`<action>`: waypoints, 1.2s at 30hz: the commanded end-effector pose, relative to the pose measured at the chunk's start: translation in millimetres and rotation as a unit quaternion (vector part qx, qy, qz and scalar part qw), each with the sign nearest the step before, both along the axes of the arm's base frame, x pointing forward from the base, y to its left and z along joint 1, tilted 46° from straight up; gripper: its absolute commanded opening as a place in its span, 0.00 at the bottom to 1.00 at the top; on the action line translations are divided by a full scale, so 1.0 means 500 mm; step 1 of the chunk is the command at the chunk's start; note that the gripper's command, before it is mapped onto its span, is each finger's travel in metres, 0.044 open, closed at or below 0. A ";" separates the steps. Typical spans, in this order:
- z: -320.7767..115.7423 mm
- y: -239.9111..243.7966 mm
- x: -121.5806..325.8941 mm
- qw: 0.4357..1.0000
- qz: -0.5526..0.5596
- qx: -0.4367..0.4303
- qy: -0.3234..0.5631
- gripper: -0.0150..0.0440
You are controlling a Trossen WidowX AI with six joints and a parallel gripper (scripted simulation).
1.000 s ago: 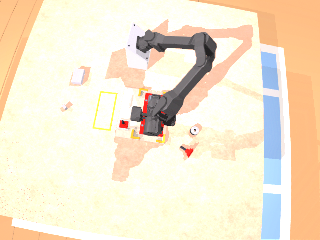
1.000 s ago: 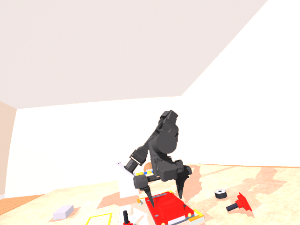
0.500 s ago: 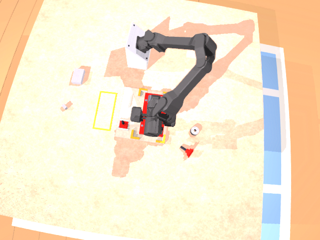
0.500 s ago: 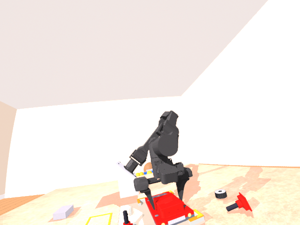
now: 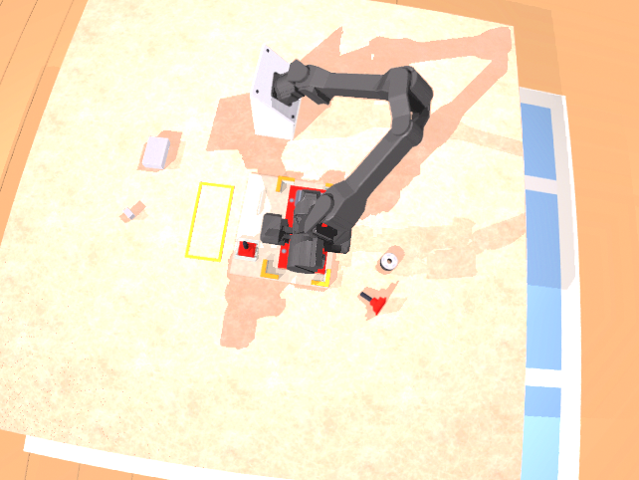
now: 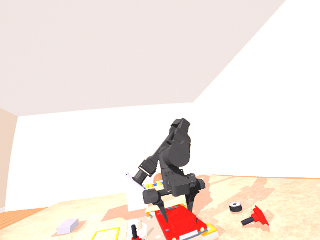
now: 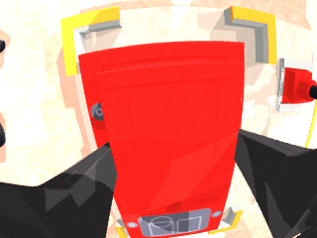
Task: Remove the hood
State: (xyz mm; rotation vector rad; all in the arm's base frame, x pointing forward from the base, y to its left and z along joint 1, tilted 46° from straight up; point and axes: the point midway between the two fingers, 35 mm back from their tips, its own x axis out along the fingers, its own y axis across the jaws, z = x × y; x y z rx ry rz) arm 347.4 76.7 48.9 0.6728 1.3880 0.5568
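The toy car point(image 5: 282, 262) point(image 6: 167, 233) point(image 7: 163, 52) is red and stands between yellow corner brackets on a pale base. Its red hood point(image 6: 182, 218) point(image 7: 163, 109) lies over the top, in the middle of the wrist view, with one round bolt uncovered at its left. My gripper point(image 5: 305, 233) point(image 6: 178, 216) point(image 7: 173, 141) points down and is shut on the hood, one finger at each side. I cannot tell if the hood is raised. The marked area is a yellow outline point(image 5: 193, 219) point(image 6: 109, 229) point(image 7: 312, 129) on the table beside the base.
A red part with a black peg point(image 5: 246, 249) point(image 7: 297, 86) stands between the car and the outline. A grey block point(image 5: 156, 152) point(image 6: 67, 226) and a small block point(image 5: 128, 212) lie beyond. A wheel point(image 5: 390, 259) point(image 6: 235, 206) and a red-headed tool point(image 5: 377, 305) point(image 6: 259, 215) lie opposite.
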 end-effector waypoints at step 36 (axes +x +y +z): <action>0.033 -0.035 -0.004 1.000 0.000 -0.001 0.000 0.25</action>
